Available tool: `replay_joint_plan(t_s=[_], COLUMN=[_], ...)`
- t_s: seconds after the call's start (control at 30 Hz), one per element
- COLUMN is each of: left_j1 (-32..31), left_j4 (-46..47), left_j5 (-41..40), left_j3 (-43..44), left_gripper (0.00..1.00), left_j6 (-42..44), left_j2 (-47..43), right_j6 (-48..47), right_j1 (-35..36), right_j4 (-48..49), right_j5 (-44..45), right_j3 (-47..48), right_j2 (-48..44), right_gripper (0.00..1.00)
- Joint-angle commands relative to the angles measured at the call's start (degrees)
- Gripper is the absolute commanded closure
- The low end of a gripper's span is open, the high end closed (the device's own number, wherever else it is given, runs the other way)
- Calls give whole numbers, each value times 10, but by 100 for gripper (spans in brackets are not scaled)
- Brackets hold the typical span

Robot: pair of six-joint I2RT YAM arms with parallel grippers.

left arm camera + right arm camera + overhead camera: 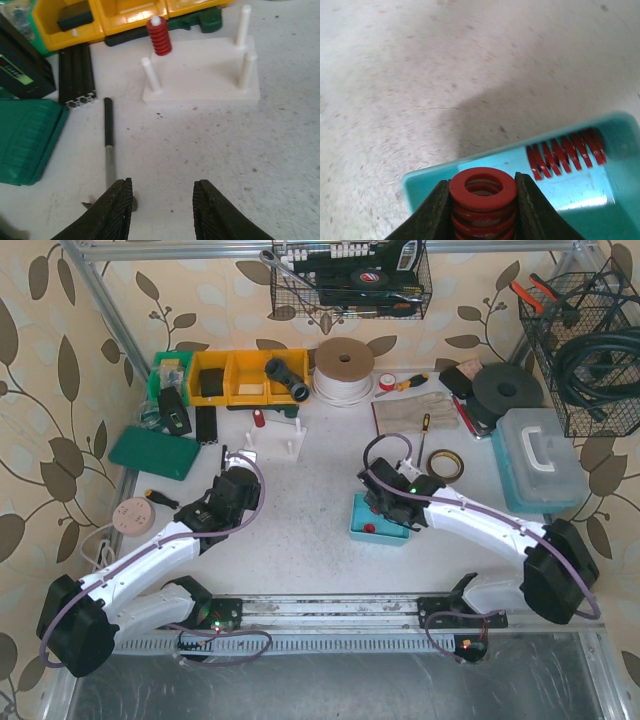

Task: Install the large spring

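Observation:
My right gripper (481, 182) is shut on a large red spring (483, 197), held upright over the far side of a teal tray (580, 200). A thinner red spring (566, 152) lies in that tray. In the top view the right gripper (378, 506) is over the tray (392, 533). A white base (202, 75) with several upright pegs stands ahead of my left gripper (162, 202), which is open and empty above the table. A small red spring (159, 39) sits on the base's far left peg. In the top view the left gripper (233, 483) is near the base (275, 443).
A black-handled tool (108, 131) lies just left of the left gripper. A green case (25, 142), a black extrusion (75, 75) and yellow bins (125, 12) lie to the left and behind. A tape roll (446, 464) and a clear lidded box (540, 460) are on the right.

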Motion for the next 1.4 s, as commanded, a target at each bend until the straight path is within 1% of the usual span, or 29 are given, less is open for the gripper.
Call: replay_joint_plan(t_s=[0.0,0.1,0.2,0.27,0.33,0.43,0.53,0.6,0.7,0.77,0.9,1.03,1.23,1.37], left_j1=[2,2,3,2,3,3,3,3,2,1,-28,-55,-77,-81], left_j4=[-3,-29,-49,-61,-79,-115,-140,-151,-178,-187,-169,-149,-155,-164], left_j5=[63,148,223,262,293,332,366,405,456,486,524,563,557,555], left_j3=[25,66,114,142,171,214,242,254,270,273,267,272,282,282], left_gripper=[61,55,47,42,39,36,34,32,31,32,37,34,32,35], left_j6=[-34,-54,-73,-83,-90,-89,-73,-58,-43,-41,-40,-40,-29,-24], left_j2=[-5,1,12,17,20,17,3,-5,1,13,37,66,86,102], right_j6=[-227,-366,-496,-584,-660,-757,-828,-868,-916,-948,-986,-1016,-1026,-1017], right_j1=[5,6,5,6,6,6,11,20,42,61,87,113,139,142], right_j4=[105,171,213,247,285,363,460,517,542,558,587,591,597,610], right_j5=[34,24,11,-28,-67,-140,-218,-244,-232,-223,-220,-204,-155,-142], right_j3=[-11,-30,-42,-51,-70,-115,-168,-193,-203,-210,-212,-205,-192,-192], right_j2=[-57,-111,-154,-174,-190,-212,-234,-242,-237,-235,-225,-202,-176,-169], right_gripper=[91,92,92,93,96,100,100,100,100,100,100,100,100,100])
